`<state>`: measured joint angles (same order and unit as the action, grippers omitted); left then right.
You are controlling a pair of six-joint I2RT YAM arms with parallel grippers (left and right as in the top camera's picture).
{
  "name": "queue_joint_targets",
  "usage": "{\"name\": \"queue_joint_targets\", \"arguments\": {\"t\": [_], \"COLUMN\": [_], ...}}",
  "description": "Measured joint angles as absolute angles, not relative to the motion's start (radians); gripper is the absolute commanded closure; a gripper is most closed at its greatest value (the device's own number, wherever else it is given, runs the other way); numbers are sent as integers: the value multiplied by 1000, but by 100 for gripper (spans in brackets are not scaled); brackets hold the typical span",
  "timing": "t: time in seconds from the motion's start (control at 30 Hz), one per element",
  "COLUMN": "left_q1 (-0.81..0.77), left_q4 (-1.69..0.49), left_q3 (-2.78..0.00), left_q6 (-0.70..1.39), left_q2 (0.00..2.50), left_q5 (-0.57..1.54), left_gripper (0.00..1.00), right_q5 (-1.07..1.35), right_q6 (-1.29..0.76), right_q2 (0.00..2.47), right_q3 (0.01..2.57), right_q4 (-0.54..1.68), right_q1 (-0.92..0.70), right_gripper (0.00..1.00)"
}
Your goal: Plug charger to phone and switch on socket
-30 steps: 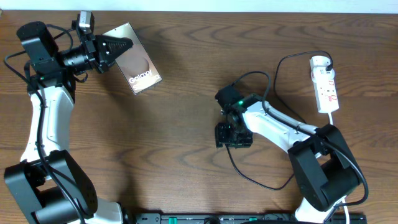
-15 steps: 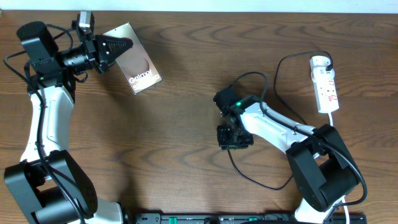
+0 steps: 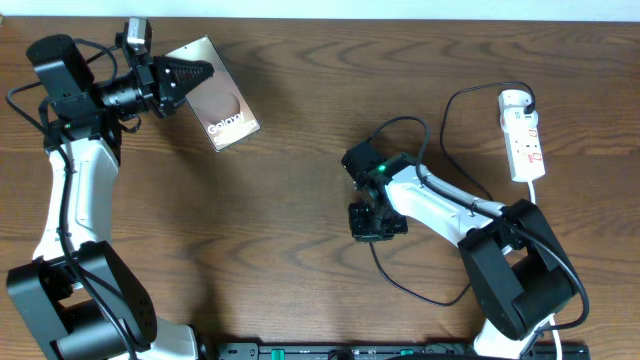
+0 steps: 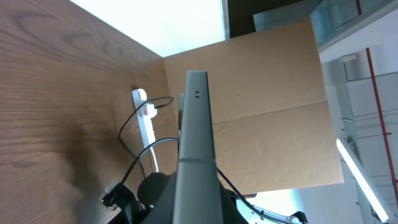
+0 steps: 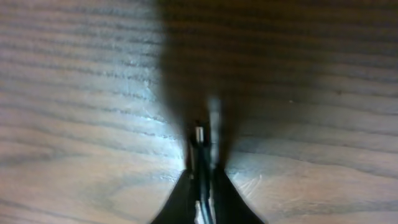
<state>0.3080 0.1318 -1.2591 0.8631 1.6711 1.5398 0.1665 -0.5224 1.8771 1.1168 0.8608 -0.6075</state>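
Phone [image 3: 222, 105] clamped in left fingers [image 3: 192, 72]; charger [image 5: 199, 142] pinched by right fingers [image 5: 179, 200]; socket [image 3: 524, 140] lies well apart.

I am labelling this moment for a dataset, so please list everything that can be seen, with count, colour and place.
phone: one, tan screen, far left of the table, one corner in the left gripper
charger cable: one, thin black, loops on the right half, one end at the right gripper
power strip: one, white with red marks, far right
table: one, brown wood
cardboard sheet: one, brown, beyond the table
left arm: one, white and black, left side
right arm: one, white and black, right side
left gripper: one, black, shut on the phone
right gripper: one, black, pointing down, shut on the cable tip
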Motion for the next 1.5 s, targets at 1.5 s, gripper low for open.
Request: {"name": "queue_joint_targets", "arguments": {"t": [1.5], "left_q1": [110], "left_q4": [131], "left_q3": [-1259], "left_q6": [777], "left_q2": [1671], "left_q5": [1458], "left_gripper": [93], "right_q5": [1523], "right_q6": [382], "right_q2": [1922], "right_q3": [1327], "right_q4": [710], "right_q1": [-480], "right_gripper": [99]}}
